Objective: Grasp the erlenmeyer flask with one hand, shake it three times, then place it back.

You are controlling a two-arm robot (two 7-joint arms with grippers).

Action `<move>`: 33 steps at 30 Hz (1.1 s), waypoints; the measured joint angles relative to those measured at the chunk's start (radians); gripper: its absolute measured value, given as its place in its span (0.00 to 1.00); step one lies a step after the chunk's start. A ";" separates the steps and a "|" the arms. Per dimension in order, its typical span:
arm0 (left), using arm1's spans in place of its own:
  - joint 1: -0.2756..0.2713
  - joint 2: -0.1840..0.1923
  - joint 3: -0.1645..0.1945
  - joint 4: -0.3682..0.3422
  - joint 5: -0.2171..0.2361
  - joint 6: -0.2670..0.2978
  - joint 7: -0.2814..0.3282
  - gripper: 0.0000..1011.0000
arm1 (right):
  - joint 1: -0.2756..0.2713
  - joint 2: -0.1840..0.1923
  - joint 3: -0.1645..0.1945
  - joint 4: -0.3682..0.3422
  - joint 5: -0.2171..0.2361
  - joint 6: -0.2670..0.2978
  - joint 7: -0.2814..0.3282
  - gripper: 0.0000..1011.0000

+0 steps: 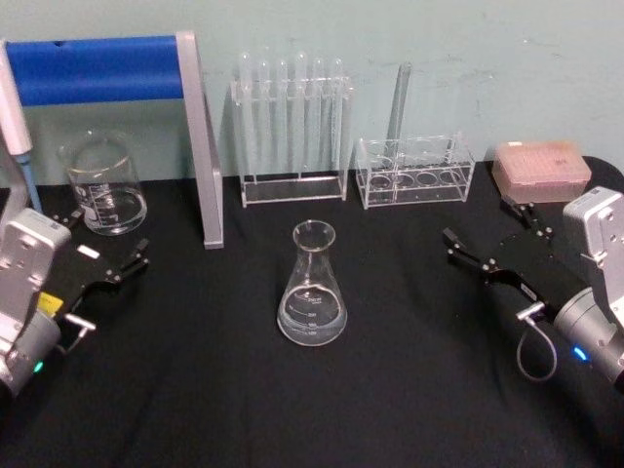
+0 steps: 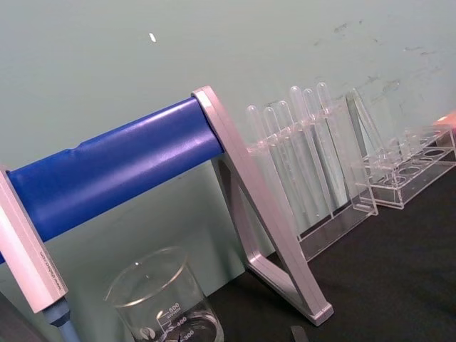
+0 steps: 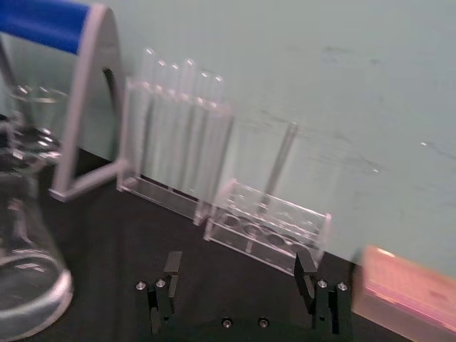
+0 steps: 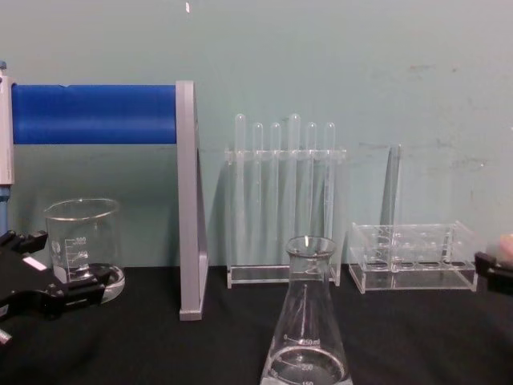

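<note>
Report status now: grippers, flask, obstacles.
Left gripper open beside beaker; right gripper open, off right. Erlenmeyer flask upright, centre, untouched. Nothing between it and right gripper.

I count one flask (image 1: 312,292) mid-tabletop, one beaker (image 1: 102,185) near the back left corner, and one blue-barred stand (image 1: 200,146). Along the back edge I count one tall rack (image 4: 280,275) with six tubes (image 4: 294,160) and one low rack (image 4: 413,273) with a lone tube (image 4: 393,184). One pink box (image 1: 541,168) sits at the back right corner.
</note>
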 joint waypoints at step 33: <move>0.000 0.000 0.000 0.000 0.000 0.000 0.000 0.99 | 0.013 -0.040 -0.031 -0.020 0.146 0.022 0.417 0.99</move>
